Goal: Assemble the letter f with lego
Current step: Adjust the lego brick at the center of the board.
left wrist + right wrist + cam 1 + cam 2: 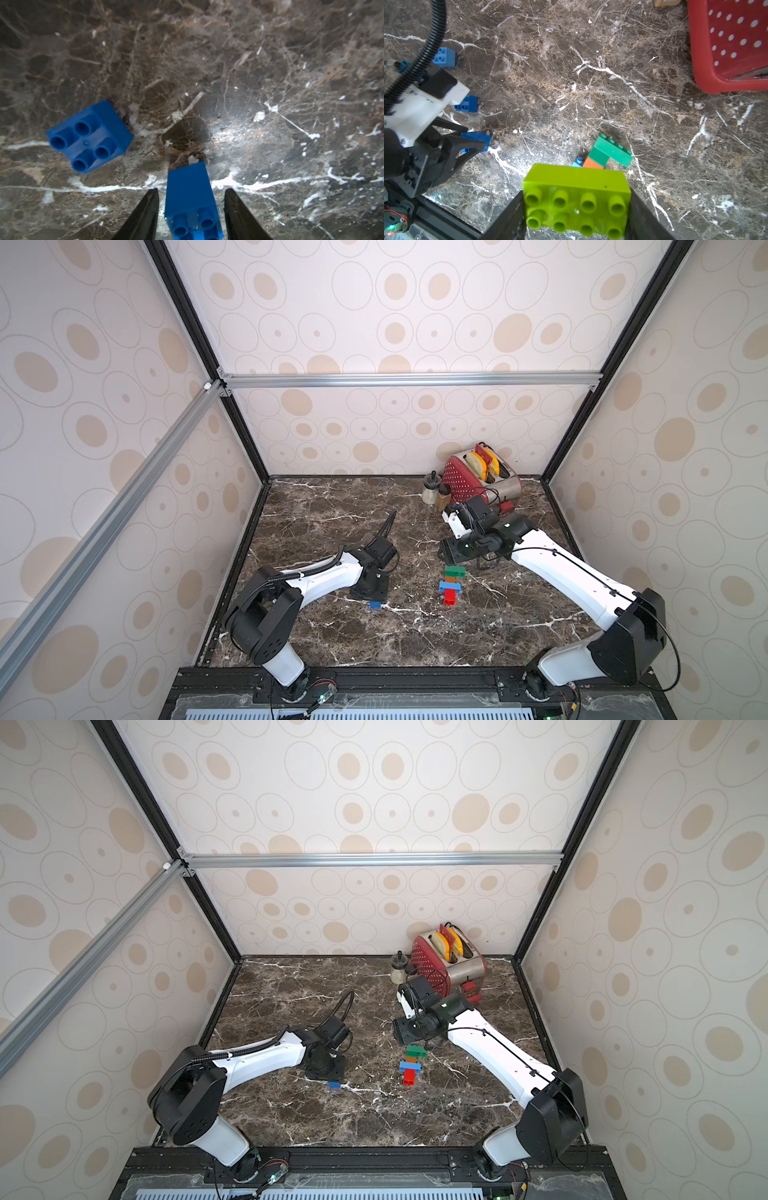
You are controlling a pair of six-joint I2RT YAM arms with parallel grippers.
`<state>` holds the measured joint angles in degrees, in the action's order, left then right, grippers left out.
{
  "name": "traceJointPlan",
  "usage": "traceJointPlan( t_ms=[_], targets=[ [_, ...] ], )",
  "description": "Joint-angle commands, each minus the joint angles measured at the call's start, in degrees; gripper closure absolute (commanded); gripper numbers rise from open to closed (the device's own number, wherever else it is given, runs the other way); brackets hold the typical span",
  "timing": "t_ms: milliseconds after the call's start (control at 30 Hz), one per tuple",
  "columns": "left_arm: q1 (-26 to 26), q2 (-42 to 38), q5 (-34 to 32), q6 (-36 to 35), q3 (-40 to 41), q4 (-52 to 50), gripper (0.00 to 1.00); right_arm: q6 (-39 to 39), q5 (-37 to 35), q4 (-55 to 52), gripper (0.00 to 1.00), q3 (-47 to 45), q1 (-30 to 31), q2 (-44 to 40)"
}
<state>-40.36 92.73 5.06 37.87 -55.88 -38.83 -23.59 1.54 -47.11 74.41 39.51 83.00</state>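
Observation:
In the left wrist view my left gripper is open astride a small square blue lego brick lying on the marble, with a narrow gap on each side. A second blue brick lies beside it, studs showing. My right gripper is shut on the ends of an oblong lime green brick, held above the table. Below it lies a flat row of joined bricks: dark green, orange, blue and red. In a top view one blue brick shows by the left wrist.
A red toaster and two small jars stand at the back right, close behind the right wrist. A third loose blue brick lies past the left arm's cable. Patterned walls close in the marble tabletop on three sides.

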Motion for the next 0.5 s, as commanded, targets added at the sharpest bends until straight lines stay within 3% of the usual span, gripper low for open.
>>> traceJointPlan(
  t_ms=[0, 267, 467],
  targets=[
    [-0.73, 0.64, 0.10, 1.57, -2.30, 0.51, 0.51, 0.56, 0.84, 0.37, 0.43, -0.94, -0.51, -1.77],
    [-1.06, 2.62, -1.46, 4.08, -2.66, -0.03, 0.67, 0.57, 1.63, 0.88, 0.44, -1.34, -1.01, -2.30],
    [-1.20, 3.74, -1.84, 5.28, -3.85, 0.34, 0.72, 0.56, 1.94, 1.15, 0.44, -1.95, -1.36, -2.66]
  ],
)
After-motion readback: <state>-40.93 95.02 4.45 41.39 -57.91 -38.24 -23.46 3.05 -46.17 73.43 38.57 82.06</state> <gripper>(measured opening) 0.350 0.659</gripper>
